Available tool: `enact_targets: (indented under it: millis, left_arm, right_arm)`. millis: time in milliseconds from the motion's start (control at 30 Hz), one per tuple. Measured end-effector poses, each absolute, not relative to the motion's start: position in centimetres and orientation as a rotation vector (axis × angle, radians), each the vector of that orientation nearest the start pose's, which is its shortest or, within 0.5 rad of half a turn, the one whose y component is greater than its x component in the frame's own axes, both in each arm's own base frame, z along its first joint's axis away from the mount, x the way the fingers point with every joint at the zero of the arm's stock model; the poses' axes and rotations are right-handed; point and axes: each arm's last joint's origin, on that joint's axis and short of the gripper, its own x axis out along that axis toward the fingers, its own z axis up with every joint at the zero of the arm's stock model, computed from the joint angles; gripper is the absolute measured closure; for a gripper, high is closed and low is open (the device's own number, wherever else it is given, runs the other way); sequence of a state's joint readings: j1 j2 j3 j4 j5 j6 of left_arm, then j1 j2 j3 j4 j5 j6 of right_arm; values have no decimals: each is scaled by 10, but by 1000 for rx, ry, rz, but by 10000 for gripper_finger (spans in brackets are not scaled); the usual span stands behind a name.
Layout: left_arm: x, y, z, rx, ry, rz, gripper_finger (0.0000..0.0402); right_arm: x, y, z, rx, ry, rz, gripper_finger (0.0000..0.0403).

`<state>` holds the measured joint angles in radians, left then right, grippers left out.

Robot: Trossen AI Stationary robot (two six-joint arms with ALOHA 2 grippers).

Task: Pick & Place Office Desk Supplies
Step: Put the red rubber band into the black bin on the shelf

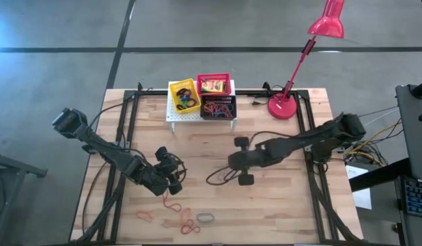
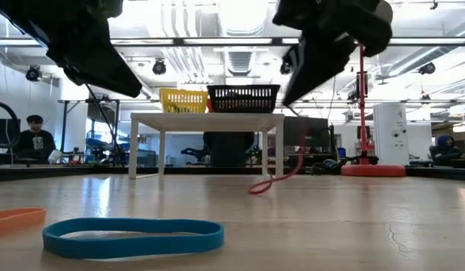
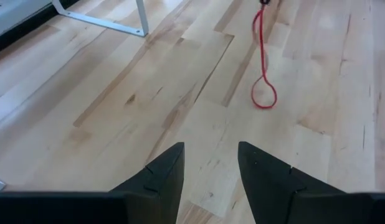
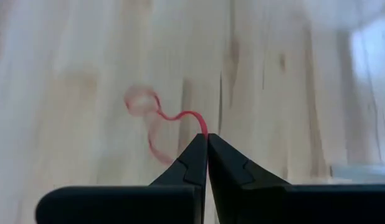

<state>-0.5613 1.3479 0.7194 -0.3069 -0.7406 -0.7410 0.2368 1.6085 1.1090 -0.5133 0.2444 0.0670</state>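
Note:
My right gripper (image 4: 207, 140) is above the middle of the table (image 1: 265, 205), shut on a thin red elastic loop (image 3: 264, 93). The loop trails down from the fingertips toward the wood. My left gripper (image 3: 211, 168) hovers open over the left part of the table (image 1: 171, 171), pointing slantwise down with nothing between its fingers. It is a short way from the red loop. Several more loops lie flat near the front edge: red (image 1: 171, 203), orange (image 1: 144, 216), a blue one (image 2: 135, 235) and another orange (image 2: 14, 218). My right gripper pinches one end of the red elastic loop (image 4: 204, 129) between its two fingertips, coming from above and slanting down. The loop hangs slack and curled below the fingers. Its lower end (image 2: 259, 188) seems to rest on the table.
At the far edge a white stand (image 1: 171, 116) carries a yellow basket (image 1: 184, 96), a red basket (image 1: 213, 83) and a black basket (image 1: 218, 108). To their right stands a red desk lamp (image 1: 286, 102). A dark cable loop (image 1: 216, 178) sticks out from the right gripper.

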Motion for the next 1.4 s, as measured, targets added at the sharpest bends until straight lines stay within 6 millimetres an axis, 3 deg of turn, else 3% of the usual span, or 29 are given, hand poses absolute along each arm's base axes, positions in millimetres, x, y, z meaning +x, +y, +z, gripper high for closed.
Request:
enact_targets:
  millis: [267,400,533,700,967,1100,1267,1400]
  left_arm:
    - [221,-116,194,-136,624,417,249]
    - [221,-116,194,-133,623,414,249]
    - [221,-116,194,-137,617,412,249]
    - [221,-116,194,-139,616,412,249]
    - [221,-116,194,-139,616,412,249]
    - [221,-116,194,-139,616,412,249]
    - [221,-116,194,-139,616,412,249]
    - [221,-116,194,-139,616,412,249]
  right_arm:
    - [330,77,182,-49,682,144,394]
    - [342,83,156,-20,692,235,394]
    - [355,84,134,-22,755,194,394]
    - [371,81,126,-6,817,159,366]
    - [376,77,134,-45,963,112,262]
    - [376,77,129,-99,975,121,227]
    - [377,77,113,-106,997,128,233]
    - [377,82,106,-130,1010,146,287]
